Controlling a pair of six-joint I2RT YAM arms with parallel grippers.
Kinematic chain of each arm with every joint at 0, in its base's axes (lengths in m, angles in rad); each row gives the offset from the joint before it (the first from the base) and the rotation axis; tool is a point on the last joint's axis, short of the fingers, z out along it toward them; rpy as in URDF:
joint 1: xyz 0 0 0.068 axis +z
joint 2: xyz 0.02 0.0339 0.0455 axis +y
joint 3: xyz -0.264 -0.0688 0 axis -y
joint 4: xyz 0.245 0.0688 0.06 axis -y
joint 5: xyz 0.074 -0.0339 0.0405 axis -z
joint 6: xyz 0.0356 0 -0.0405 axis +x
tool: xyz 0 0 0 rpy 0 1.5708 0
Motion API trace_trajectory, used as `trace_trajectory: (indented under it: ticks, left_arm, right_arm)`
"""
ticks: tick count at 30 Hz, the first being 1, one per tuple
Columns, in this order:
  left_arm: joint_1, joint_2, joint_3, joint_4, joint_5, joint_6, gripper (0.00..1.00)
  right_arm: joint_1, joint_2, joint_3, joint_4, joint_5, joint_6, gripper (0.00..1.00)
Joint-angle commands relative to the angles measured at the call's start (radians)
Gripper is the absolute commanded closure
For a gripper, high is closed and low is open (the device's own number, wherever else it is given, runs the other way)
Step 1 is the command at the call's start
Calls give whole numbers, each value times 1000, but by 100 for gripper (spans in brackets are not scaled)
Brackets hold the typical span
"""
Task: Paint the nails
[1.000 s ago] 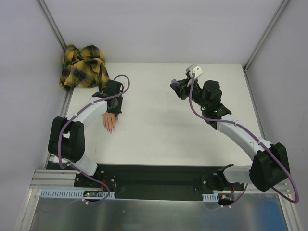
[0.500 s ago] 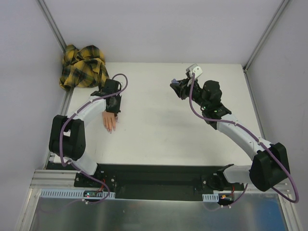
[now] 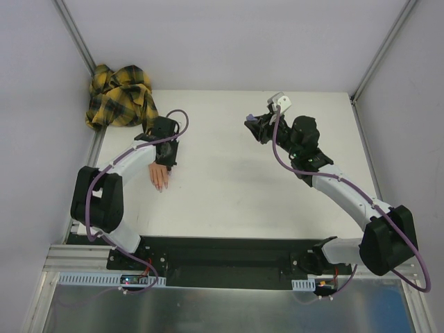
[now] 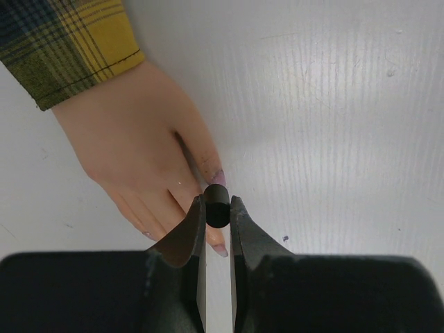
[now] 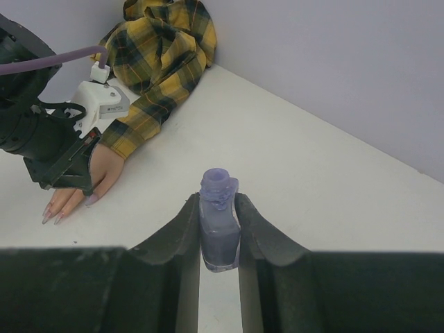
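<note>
Nails [image 4: 217,177], tiny and purplish-pink, tip the fingers of a small flesh-coloured fake hand [image 4: 139,139] that lies flat on the left side of a white table [image 3: 229,187]. A yellow-and-black plaid sleeve [image 4: 69,48] covers its wrist and bunches into the far left corner. The left gripper [image 4: 216,205] hangs right over the fingertips, its jaws pinched together on a small round black cap [image 4: 217,215]. In the left wrist view, one nail shows just beyond the cap and another just behind it; whether anything touches a nail cannot be told.

The right gripper [image 5: 217,201] is well apart, toward the far middle of the table. It is clamped on a small purple glass bottle [image 5: 219,236], held upright with its threaded neck uncapped.

Plain pale grey walls [image 3: 229,41] enclose the table on three sides, with slim metal posts [image 3: 76,35] at the far corners.
</note>
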Motion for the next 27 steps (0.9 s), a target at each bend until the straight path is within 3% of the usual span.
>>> trace_trajectory:
  ticks: [1, 15, 27]
  left_arm:
    - [3, -16, 47, -12, -12, -5, 100]
    - [-29, -123, 7, -12, -12, -29, 100]
    - [-17, -1, 50, -13, -6, 0, 100]
  right_arm:
    - [6, 2, 45, 71, -22, 9, 100]
    - [11, 19, 60, 64, -33, 14, 100]
    - [11, 12, 56, 57, -24, 5, 100]
